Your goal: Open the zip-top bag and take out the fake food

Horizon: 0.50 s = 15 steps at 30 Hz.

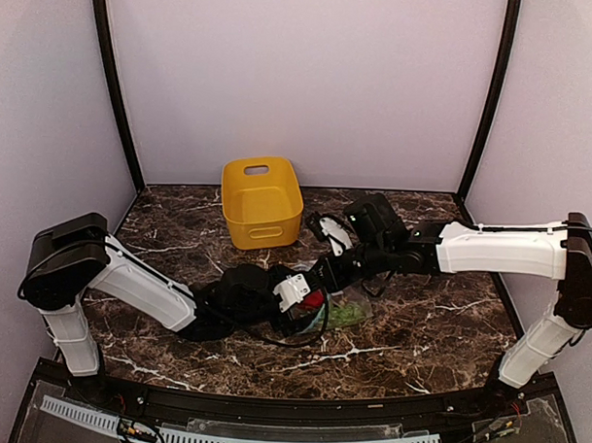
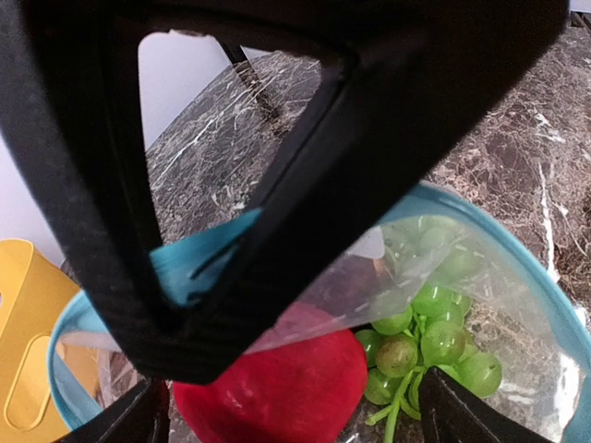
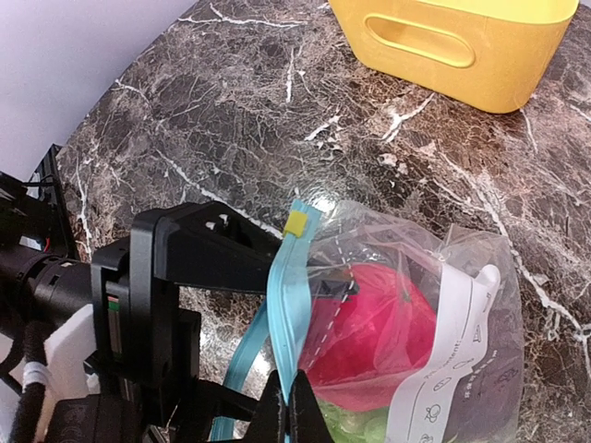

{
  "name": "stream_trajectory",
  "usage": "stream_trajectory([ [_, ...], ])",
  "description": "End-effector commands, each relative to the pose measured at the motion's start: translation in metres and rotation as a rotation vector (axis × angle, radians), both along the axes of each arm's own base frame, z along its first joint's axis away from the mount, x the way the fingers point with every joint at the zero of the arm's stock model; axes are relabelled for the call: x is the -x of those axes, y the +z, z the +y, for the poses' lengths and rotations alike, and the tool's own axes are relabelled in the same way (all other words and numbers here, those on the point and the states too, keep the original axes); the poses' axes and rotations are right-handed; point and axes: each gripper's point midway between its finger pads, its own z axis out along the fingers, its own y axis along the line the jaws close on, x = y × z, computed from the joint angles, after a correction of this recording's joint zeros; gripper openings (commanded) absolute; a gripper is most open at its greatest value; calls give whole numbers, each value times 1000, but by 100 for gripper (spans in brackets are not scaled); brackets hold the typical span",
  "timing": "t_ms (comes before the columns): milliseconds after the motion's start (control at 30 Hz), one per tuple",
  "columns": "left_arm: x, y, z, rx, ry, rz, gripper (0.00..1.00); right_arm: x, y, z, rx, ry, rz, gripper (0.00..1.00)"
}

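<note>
The zip-top bag [image 1: 338,312] lies mid-table with its mouth open. Its teal zip strip [image 3: 288,305] carries a small yellow slider [image 3: 295,224]. My right gripper [image 3: 294,406] is shut on that strip; in the top view it is just above the bag [image 1: 325,271]. My left gripper [image 2: 295,420] is open at the bag's mouth, with the red fruit [image 2: 277,388] between its fingers and the green grapes [image 2: 434,341] beside it. The fruit [image 3: 369,332] shows through the plastic next to the white label [image 3: 452,360]. The purple piece is hidden.
A yellow plastic bin [image 1: 262,201] stands behind the bag toward the back wall and also shows in the right wrist view [image 3: 462,37]. Both arms meet over the middle of the dark marble table [image 1: 438,324]. Black frame posts stand at the back corners.
</note>
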Motion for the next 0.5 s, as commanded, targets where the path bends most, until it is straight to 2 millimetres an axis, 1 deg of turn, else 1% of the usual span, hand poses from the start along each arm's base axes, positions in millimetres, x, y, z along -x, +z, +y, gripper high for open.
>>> stream_trajectory([
  [0, -10, 4, -2, 44, 34, 9, 94, 3, 13, 9, -48, 17, -10, 0],
  [133, -13, -4, -2, 44, 40, 29, 95, 4, 13, 9, -50, 22, -7, 0],
  [167, -13, -6, -3, 45, 33, 38, 98, 4, 13, 9, -52, 22, -5, 0],
  [233, -13, -10, -5, 43, 27, 47, 99, 4, 12, 9, -49, 22, -3, 0],
  [467, -10, -21, -10, 39, -17, 87, 98, 6, 11, 10, -52, 26, 5, 0],
])
